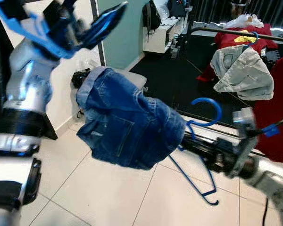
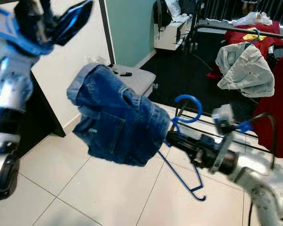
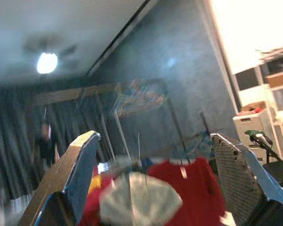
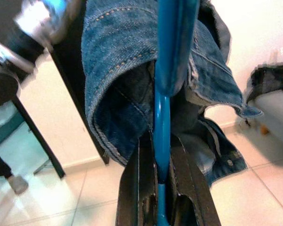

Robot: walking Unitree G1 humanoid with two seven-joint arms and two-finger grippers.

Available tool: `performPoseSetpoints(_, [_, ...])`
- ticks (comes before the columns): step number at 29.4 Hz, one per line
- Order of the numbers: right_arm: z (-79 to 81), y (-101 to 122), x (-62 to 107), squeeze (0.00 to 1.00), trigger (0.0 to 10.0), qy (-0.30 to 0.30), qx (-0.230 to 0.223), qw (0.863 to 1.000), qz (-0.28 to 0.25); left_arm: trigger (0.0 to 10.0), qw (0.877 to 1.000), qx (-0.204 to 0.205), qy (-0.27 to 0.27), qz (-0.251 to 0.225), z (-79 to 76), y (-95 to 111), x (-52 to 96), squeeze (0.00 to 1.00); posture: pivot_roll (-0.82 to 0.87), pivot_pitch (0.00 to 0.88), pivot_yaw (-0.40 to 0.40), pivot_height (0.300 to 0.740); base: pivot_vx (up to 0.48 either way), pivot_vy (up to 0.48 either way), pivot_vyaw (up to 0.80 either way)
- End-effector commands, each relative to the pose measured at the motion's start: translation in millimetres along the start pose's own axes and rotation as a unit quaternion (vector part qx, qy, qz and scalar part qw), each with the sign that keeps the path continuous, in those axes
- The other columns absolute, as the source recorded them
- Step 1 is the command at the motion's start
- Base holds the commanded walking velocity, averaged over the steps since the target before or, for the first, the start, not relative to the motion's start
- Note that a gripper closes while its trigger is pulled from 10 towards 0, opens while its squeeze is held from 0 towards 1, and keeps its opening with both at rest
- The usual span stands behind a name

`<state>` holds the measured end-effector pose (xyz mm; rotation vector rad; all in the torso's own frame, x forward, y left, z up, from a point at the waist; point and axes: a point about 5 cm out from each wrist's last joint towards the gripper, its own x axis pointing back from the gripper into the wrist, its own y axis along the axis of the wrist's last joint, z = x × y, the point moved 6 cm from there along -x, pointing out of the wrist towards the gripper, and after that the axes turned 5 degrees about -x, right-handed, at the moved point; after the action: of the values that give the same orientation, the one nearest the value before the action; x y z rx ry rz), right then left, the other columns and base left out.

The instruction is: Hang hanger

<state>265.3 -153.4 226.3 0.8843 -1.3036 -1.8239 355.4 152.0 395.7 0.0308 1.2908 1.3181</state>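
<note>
one right gripper (image 4: 162, 176) clamps blue hanger (image 1: 205, 123) bearing denim shorts (image 1: 127, 127).

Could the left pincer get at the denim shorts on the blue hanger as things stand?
Probably yes. The left pincer is raised, open and holds nothing, just above the denim shorts, nothing between them. The right pincer grips the blue hanger.

The blue plastic hanger (image 1: 203, 141) was held tilted above the tiled floor, its hook up, with blue denim shorts (image 1: 127, 125) draped over one end.
</note>
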Motion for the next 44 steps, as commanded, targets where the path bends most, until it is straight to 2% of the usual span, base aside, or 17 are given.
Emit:
performPoseSetpoints(1, [19.1,19,-0.8,0.0,10.0,0.05,0.021,0.998,-0.029,10.0,0.999,0.014,0.004,0.036,4.4,-8,12.3,0.0,-0.01,0.03,0.043,0.74,0.0,0.0,0.0])
performPoseSetpoints(2, [19.1,19,-0.8,0.0,10.0,0.05,0.021,0.998,-0.029,10.0,0.999,0.014,0.004,0.036,4.4,-8,12.3,0.0,-0.01,0.03,0.043,0.74,0.0,0.0,0.0])
performPoseSetpoints(4, [24.6,29,3.3,0.0,10.0,0.063,0.028,0.997,-0.041,10.0,0.993,0.086,0.022,0.074,5.8,-24,37.4,0.0,0.0,0.032,0.041,0.74,0.0,0.0,0.0])
performPoseSetpoints(5, [26.4,33,4.8,0.0,10.0,0.067,0.032,0.996,-0.045,10.0,0.989,0.109,0.038,0.087,7.2,-32,48.6,0.0,-0.01,0.031,0.043,0.74,0.0,0.0,0.0])
performPoseSetpoints(9, [28.7,36,5.8,0.0,10.0,0.072,0.035,0.996,-0.047,10.0,0.984,0.138,0.06,0.095,7.8,-38,58.1,0.0,0.0,0.029,0.04,0.74,0.0,0.0,0.0])
performPoseSetpoints(15, [34.5,38,4.1,0.0,10.0,0.086,0.035,0.995,-0.047,10.0,0.977,0.165,0.091,0.1,7.0,-45,62.6,0.0,0.0,0.034,0.036,0.74,0.0,0.0,0.0])
performPoseSetpoints(24, [39.3,40,3.7,0.0,10.0,0.093,0.03,0.994,-0.053,10.0,0.973,0.18,0.116,0.081,10.6,-39,67.3,0.0,0.0,0.042,0.035,0.74,0.0,0.0,0.0])
performPoseSetpoints(27, [35.9,42,2.8,0.0,10.0,0.084,0.031,0.994,-0.06,10.0,0.969,0.212,0.104,0.071,4.3,-34,67.0,0.0,0.0,0.042,0.037,0.74,0.0,0.0,0.0])
performPoseSetpoints(28, [34.6,42,2.7,0.0,10.0,0.081,0.032,0.994,-0.06,10.0,0.966,0.237,0.072,0.074,-6.9,-33,65.2,0.0,0.0,0.043,0.034,0.74,0.0,0.0,0.0])
performPoseSetpoints(29, [34.6,42,2.7,0.0,10.0,0.081,0.032,0.994,-0.06,10.0,0.966,0.237,0.072,0.074,-6.9,-33,65.2,0.0,0.0,0.043,0.034,0.74,0.0,0.0,0.0])
performPoseSetpoints(31, [32.9,43,2.3,0.0,10.0,0.078,0.033,0.995,-0.058,10.0,0.961,0.264,0.019,0.084,-24.9,-30,63.3,0.0,0.0,0.046,0.034,0.74,0.0,0.0,0.0])
performPoseSetpoints(32, [32.9,43,2.3,0.0,10.0,0.078,0.033,0.995,-0.058,10.0,0.961,0.264,0.019,0.084,-24.9,-30,63.3,0.0,0.0,0.046,0.034,0.74,0.0,0.0,0.0])
performPoseSetpoints(33, [32.2,43,2.7,0.0,10.0,0.077,0.033,0.995,-0.057,10.0,0.957,0.278,-0.008,0.087,-34.4,-27,63.5,0.0,0.01,0.054,0.032,0.74,0.0,0.0,0.0])
performPoseSetpoints(36, [30.8,42,3.9,0.0,10.0,0.074,0.033,0.995,-0.051,10.0,0.954,0.284,-0.038,0.091,-42.9,-21,62.6,0.0,0.01,0.056,0.033,0.74,0.0,0.0,0.0])
performPoseSetpoints(44, [31.4,41,1.6,0.0,10.0,0.077,0.032,0.995,-0.048,10.0,0.959,0.263,-0.038,0.099,-43.3,-19,56.7,0.0,0.01,0.07,0.034,0.74,0.0,0.0,0.0])
